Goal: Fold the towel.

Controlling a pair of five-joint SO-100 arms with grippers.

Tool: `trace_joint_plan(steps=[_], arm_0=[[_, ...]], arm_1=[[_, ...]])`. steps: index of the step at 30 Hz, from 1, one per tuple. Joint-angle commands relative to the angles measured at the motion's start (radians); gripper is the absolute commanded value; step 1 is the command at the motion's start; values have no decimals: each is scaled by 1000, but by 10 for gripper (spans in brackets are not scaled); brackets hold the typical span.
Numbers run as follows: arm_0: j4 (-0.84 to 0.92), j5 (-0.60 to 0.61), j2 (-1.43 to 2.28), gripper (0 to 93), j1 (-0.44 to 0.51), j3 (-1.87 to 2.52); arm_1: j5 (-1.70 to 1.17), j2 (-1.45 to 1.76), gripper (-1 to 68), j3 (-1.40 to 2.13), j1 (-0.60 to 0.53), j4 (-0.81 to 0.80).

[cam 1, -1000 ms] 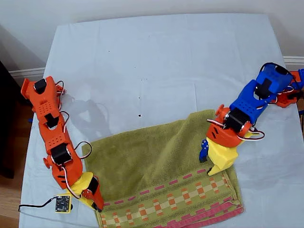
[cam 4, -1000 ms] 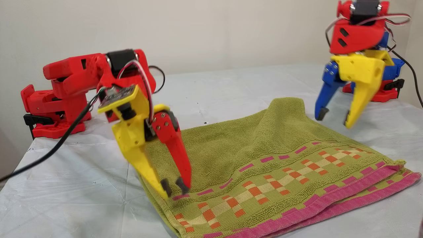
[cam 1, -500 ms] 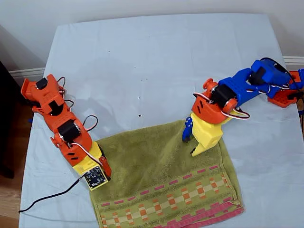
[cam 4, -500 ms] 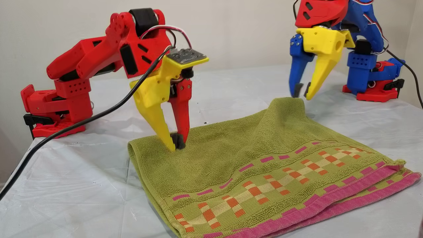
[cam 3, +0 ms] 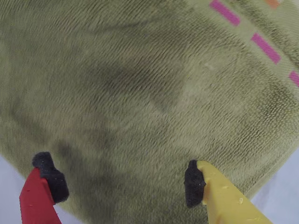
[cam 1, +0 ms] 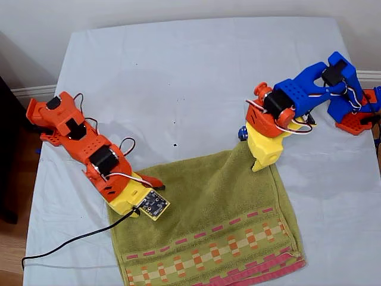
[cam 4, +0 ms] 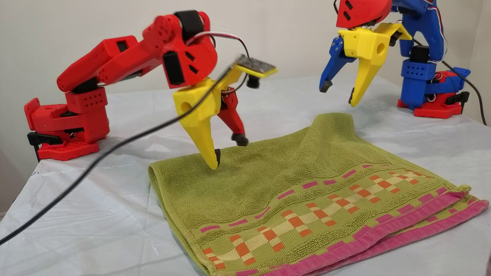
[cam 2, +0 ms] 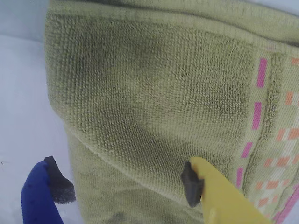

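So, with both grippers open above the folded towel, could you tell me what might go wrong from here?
1. The towel has a raised ridge at its far edge, near my first gripper. A pinch there may catch only the top layer, and the fold could open.
2. My second gripper hangs close over the cloth with one tip nearly touching. Moving sideways might drag and wrinkle it.
3. The black cable trails over the table and could snag.

Even, soft indoor light; faint shadows (second wrist view slightly blurred).
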Motion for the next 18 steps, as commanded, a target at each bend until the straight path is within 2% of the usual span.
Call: trace_joint_plan(steps=[1, 5, 8, 15, 18], arm_0=[[15, -198, 357, 626, -52, 376], [14, -422, 540, 650, -28, 658], [14, -511, 558, 655, -11, 706], [11, -778, 480, 621, 41, 653], [12, -851, 405, 619, 60, 549]], arm_1=[[-5, 160, 493, -8, 14, 3], [-18, 127, 484, -8, 26, 3], [-25, 106, 477, -8, 29, 3], [-29, 78, 468, -2, 34, 3], [-25, 58, 464, -15, 37, 3]])
